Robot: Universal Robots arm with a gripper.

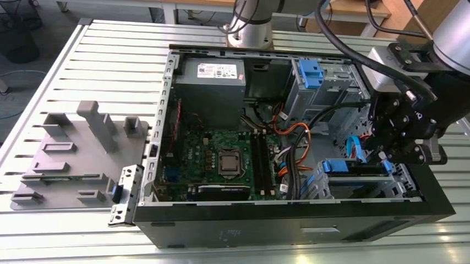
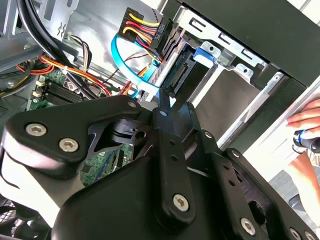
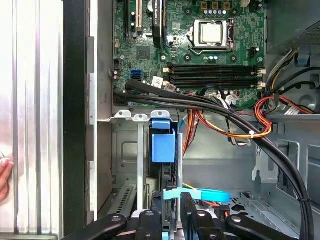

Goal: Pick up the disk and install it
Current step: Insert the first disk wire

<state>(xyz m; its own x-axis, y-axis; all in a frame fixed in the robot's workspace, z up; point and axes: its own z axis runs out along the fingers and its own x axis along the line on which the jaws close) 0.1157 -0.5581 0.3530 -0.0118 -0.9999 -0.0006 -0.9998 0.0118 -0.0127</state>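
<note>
The pincer (image 3: 170,207) hung at the disk (image 3: 163,147) (seemingly slotted in the cage (image 3: 125,165)), though whether it gripped I couldn't tell.

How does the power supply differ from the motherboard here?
The power supply is a grey box; the motherboard is a flat green board. The power supply carries a white sticker; the motherboard carries a silver processor. Both sit inside the open black case.
</note>
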